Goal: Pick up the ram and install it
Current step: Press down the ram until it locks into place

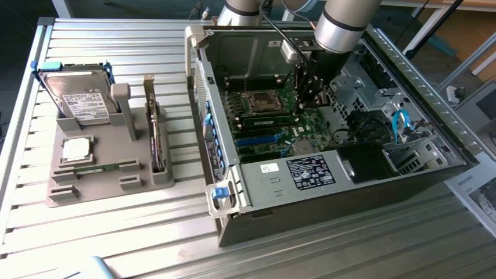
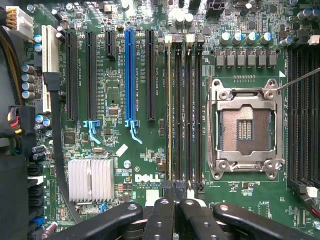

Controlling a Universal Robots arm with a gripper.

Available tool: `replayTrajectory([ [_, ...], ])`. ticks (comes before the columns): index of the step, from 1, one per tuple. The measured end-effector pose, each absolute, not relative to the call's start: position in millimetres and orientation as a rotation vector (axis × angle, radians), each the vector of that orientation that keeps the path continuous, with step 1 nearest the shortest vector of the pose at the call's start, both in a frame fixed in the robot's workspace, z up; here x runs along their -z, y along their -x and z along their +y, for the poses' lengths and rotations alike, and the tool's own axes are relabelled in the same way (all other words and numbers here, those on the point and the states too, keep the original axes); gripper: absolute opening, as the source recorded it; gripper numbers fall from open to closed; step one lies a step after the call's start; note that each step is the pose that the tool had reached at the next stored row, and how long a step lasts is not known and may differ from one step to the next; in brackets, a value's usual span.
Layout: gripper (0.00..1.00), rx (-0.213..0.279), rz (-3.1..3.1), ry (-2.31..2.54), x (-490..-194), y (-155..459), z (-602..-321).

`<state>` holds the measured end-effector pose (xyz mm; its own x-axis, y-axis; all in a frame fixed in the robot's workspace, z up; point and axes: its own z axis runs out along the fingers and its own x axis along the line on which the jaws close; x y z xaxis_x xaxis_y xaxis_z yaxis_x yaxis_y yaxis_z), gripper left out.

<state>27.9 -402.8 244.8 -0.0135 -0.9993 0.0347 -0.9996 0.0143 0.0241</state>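
The ram (image 2: 169, 110) is a thin green stick standing on edge in the outermost of the black memory slots (image 2: 187, 110), beside the open silver processor socket (image 2: 245, 129). In the exterior view the ram (image 1: 268, 120) shows as a green strip just in front of the socket (image 1: 259, 100). My gripper (image 2: 176, 200) is shut, its black fingers (image 2: 160, 220) pressed together above the near end of the slots with nothing visible between them. In the exterior view the gripper (image 1: 308, 104) reaches down inside the open computer case (image 1: 333, 174), over the motherboard.
At the exterior view's left, a grey fixture (image 1: 101, 186) holds a hard drive (image 1: 78, 99), a square silver chip (image 1: 76, 150), an upright card (image 1: 157, 142) and a thin green strip (image 1: 99, 168). Case walls, blue cables (image 1: 401, 125) and a heatsink (image 2: 91, 180) surround the board.
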Motion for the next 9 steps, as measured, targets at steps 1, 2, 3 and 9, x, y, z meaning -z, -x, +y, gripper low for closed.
replayTrajectory([
  [1,0.1,-0.011,-2.207,-2.177,-244.8,-25.6,-402.7],
  [2,0.1,-0.011,-2.207,-2.177,-244.9,-23.7,-402.7],
  [3,0.1,-0.011,-2.207,-2.177,-244.8,-21.9,-402.7],
  [9,0.1,-0.011,-2.207,-2.177,-244.8,-7.3,-402.5],
])
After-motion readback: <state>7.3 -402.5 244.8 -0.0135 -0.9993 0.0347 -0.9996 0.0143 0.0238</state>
